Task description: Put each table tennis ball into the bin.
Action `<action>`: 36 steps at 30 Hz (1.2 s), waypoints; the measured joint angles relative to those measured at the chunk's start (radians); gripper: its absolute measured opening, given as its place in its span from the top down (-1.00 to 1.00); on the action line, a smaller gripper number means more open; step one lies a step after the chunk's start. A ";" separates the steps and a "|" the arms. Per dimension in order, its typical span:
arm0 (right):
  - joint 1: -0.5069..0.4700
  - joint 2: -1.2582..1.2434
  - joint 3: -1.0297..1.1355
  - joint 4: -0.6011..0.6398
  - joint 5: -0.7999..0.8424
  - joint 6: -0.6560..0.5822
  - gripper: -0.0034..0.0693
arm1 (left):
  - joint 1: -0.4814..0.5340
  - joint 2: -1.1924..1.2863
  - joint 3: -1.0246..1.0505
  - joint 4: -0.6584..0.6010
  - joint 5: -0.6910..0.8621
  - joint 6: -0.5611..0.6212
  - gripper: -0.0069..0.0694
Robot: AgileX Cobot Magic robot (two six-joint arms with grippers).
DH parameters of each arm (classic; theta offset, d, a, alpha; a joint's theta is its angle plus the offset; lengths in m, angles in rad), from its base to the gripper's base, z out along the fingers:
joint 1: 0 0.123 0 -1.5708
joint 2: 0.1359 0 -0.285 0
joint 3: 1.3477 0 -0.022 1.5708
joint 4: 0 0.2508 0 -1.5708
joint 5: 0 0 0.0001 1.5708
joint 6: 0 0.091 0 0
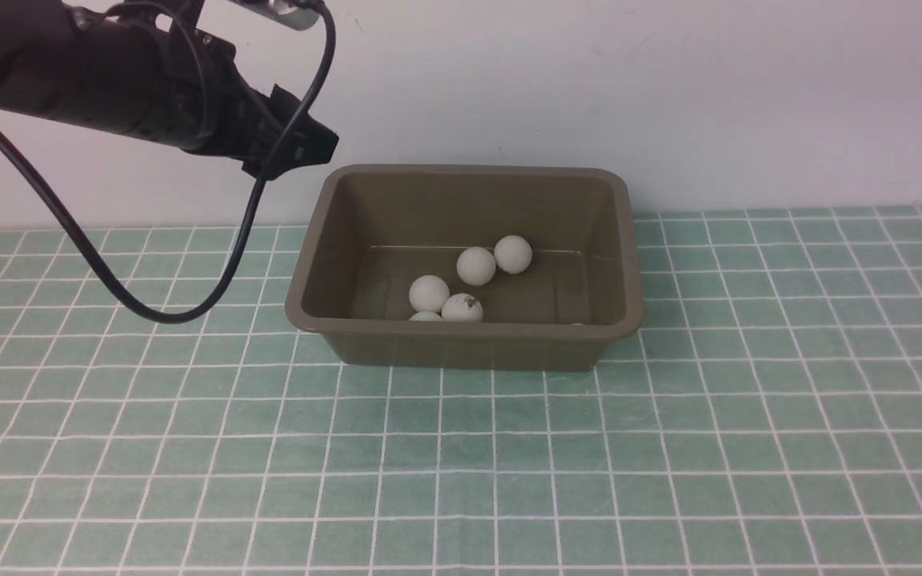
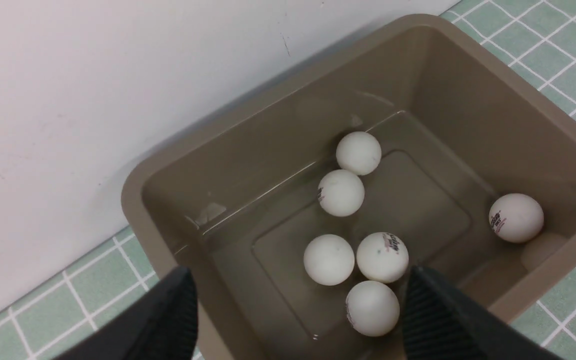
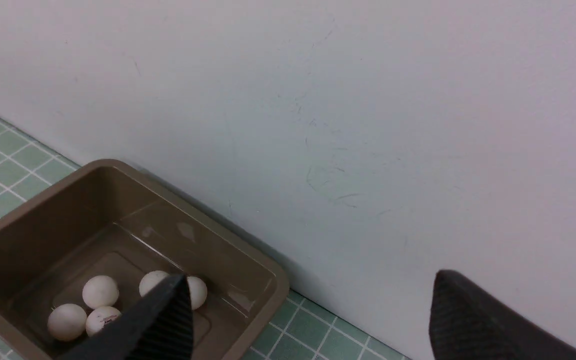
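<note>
Counter (image 1: 493, 448) w/ white grid lines is carrying the bin (image 1: 461, 348) nr the wall (image 1: 749, 96); all 6 table tennis balls (image 1: 429, 294) are lying inside. L end effector (image 2: 298, 315) & R end effector (image 3: 313, 320) are gaping wide, holding nothing.

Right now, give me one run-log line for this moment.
balls: six in bin | left pincer: open, holding nothing | right pincer: open, holding nothing | status: task looks complete

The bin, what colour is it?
The bin is olive-brown, seen best in the front view.
</note>
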 joint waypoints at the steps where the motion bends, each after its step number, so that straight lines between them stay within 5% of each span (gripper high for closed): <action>1: 0.000 -0.043 0.000 -0.049 0.027 0.038 -0.68 | 0.000 0.001 0.000 0.000 0.000 0.000 -0.47; 7: 0.000 -0.228 0.164 -0.266 0.090 0.159 -0.68 | 0.000 0.001 0.000 0.000 0.045 0.002 -0.47; 11: 0.000 -0.384 0.443 -0.311 -0.018 0.204 -0.68 | 0.000 0.001 0.000 0.000 0.096 0.002 -0.47; 23: 0.000 -0.781 1.085 -0.230 -0.415 0.216 -0.68 | 0.000 0.001 0.000 -0.049 0.109 0.003 -0.47; 36: 0.000 -0.876 1.309 -0.229 -0.470 0.218 -0.60 | 0.001 0.001 0.000 -0.171 0.104 0.048 -0.47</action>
